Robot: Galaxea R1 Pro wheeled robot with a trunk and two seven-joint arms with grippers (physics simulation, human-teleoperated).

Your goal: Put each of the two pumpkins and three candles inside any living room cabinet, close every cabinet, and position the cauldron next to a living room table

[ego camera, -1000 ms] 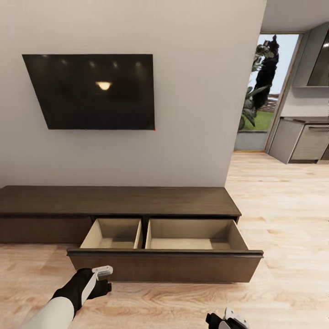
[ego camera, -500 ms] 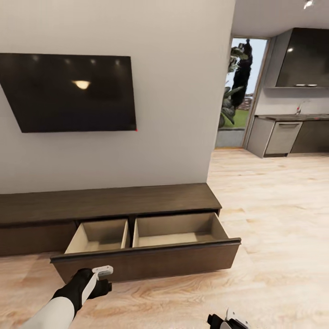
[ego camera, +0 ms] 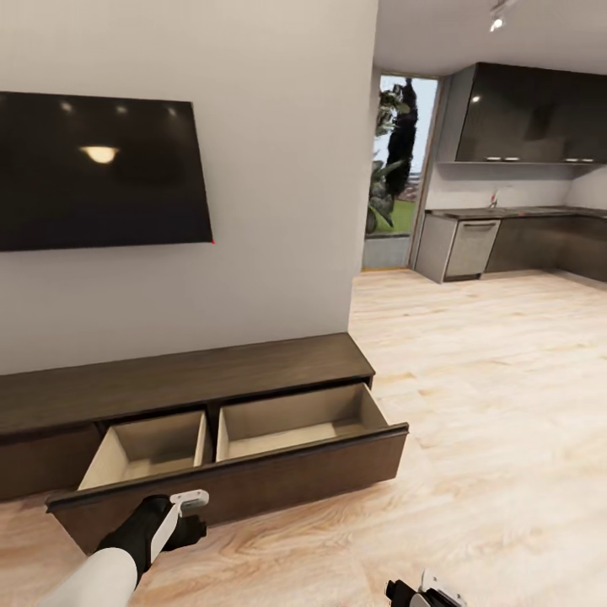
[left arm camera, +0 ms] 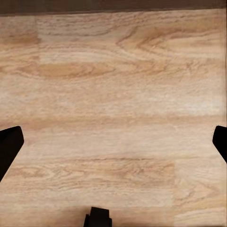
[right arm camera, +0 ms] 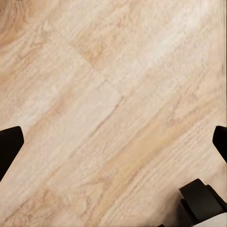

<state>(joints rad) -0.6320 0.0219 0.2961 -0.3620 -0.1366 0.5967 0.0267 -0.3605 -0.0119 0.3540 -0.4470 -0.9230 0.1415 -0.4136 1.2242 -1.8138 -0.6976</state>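
**Drawer open, nothing to load yet**

Left tool [left arm camera: 113, 142] and right tool [right arm camera: 113, 142] both hang released and empty over the wood floor [ego camera: 506, 405]. Just ahead of the left tool, the cabinet [ego camera: 185, 379] has its wide drawer [ego camera: 228, 472] pulled out, both compartments bare. The step looks like fetching; next calls for finding the pumpkins and candles elsewhere.
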